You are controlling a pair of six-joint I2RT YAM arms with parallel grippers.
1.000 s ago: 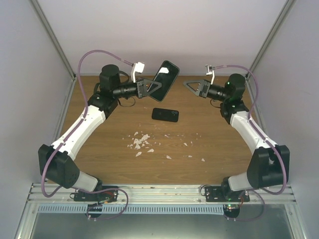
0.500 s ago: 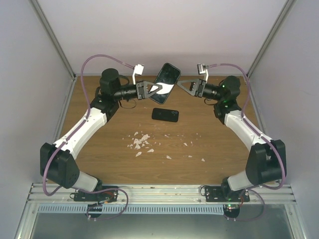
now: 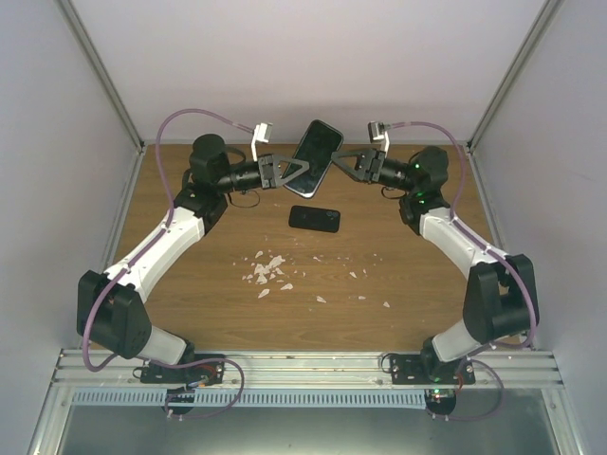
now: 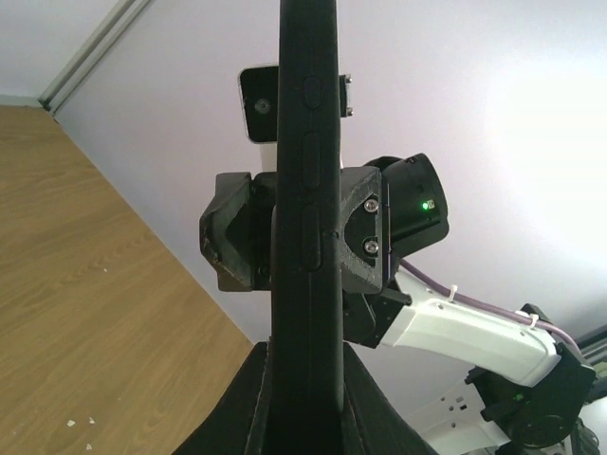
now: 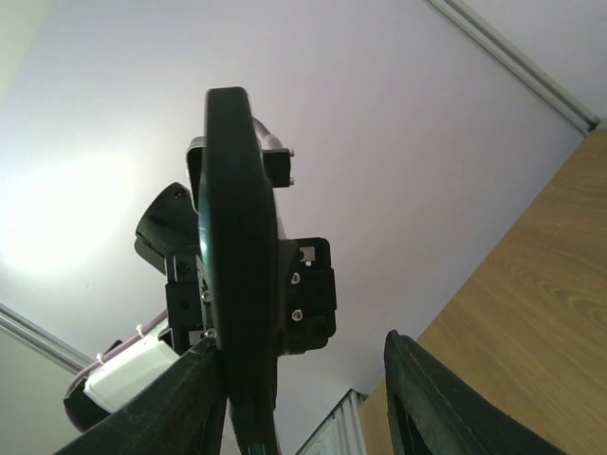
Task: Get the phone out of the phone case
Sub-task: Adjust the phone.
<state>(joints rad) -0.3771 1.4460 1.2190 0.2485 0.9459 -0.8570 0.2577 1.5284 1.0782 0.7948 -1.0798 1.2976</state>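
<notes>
I see the phone [image 3: 316, 156] held in the air above the far part of the table [image 3: 190, 284], tilted, its glossy face catching the light. My left gripper [image 3: 298, 172] is clamped on its lower end, a finger on each flat side. My right gripper [image 3: 345, 163] meets it from the other side. Its jaws stand apart and straddle the upper end, with one finger [image 5: 194, 408] against the phone and the other finger [image 5: 446, 406] separated from it by a clear gap.

Edge-on from the left wrist, the phone is a slim black bar with long side buttons, and it hides the middle of the right gripper behind it. Whether that black rim is the phone's own I cannot tell.

Down on the wood, between the two arms, lies a second flat black piece [image 3: 314, 218], apart from both grippers. I cannot tell whether it is a case or another phone. Nearer to me, white crumbs [image 3: 268, 270] are scattered over the middle of the table. Pale walls [image 3: 313, 66] close in the back and sides.
</notes>
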